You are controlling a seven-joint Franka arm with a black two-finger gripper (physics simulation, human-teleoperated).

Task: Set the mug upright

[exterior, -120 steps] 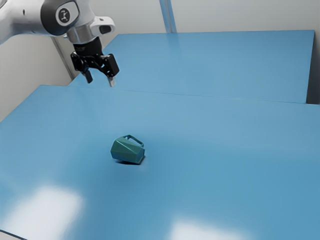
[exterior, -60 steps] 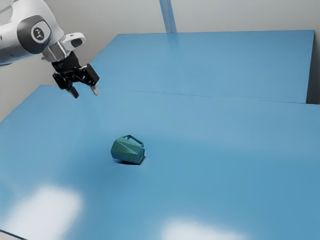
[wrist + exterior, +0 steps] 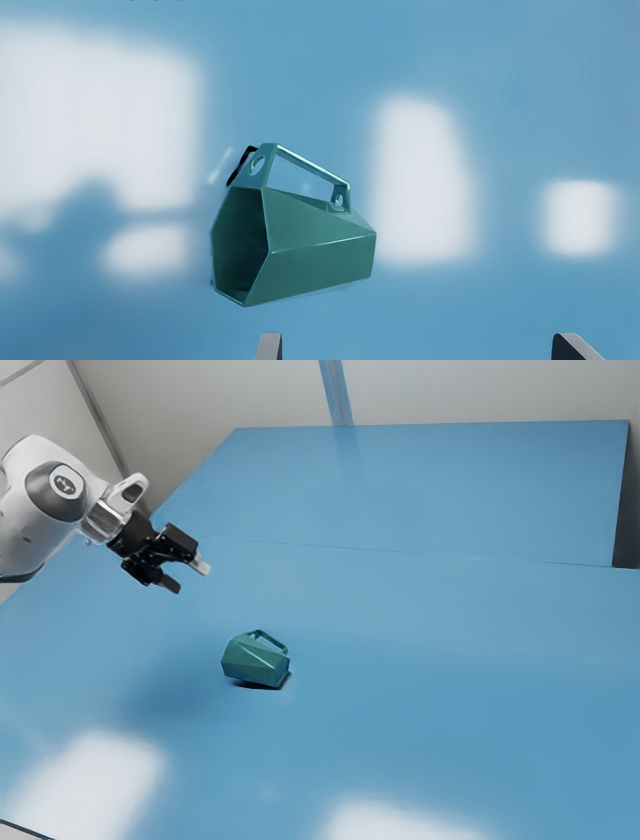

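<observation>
My gripper (image 3: 187,578) is up at the exterior view's left, above the table and well apart from the mug, its fingers open with nothing between them. The green faceted mug (image 3: 254,662) lies on its side on the blue table, handle upward. Seen from my hand, the mug (image 3: 315,250) shows its dark hollow mouth at one end and its closed, narrower base at the other. The fingertips of my gripper (image 3: 417,347) stand wide apart, and the mug lies beyond them, untouched.
The blue table (image 3: 430,660) stretches around the mug, with bright light patches on its surface. Behind it, another blue surface (image 3: 430,490) reaches to a pale wall (image 3: 480,390).
My gripper first moved toward the exterior view's left, then lowered and tilted so its fingers point more toward the exterior view's right. The mug has stayed where it was.
</observation>
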